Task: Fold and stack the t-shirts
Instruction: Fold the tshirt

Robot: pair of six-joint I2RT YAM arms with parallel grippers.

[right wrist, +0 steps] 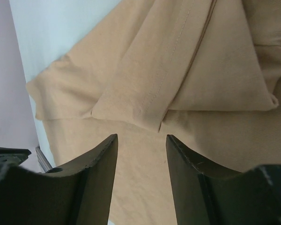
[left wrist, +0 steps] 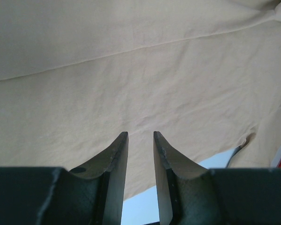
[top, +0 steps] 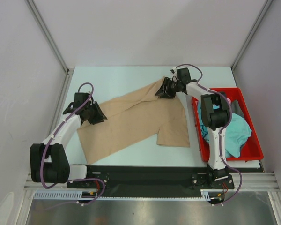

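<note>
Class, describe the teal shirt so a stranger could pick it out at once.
Find the red bin at the table's right edge. A crumpled teal shirt fills most of it. Nothing else is teal: the tan shirt lies spread on the table, and a pink scrap shows at the bin's far end and a grey cloth along its right side.

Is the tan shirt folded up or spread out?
Mostly spread out. The tan t-shirt lies flat and wide across the table. Only its far end is rumpled into a few loose folds, so it is not neatly folded.
</note>
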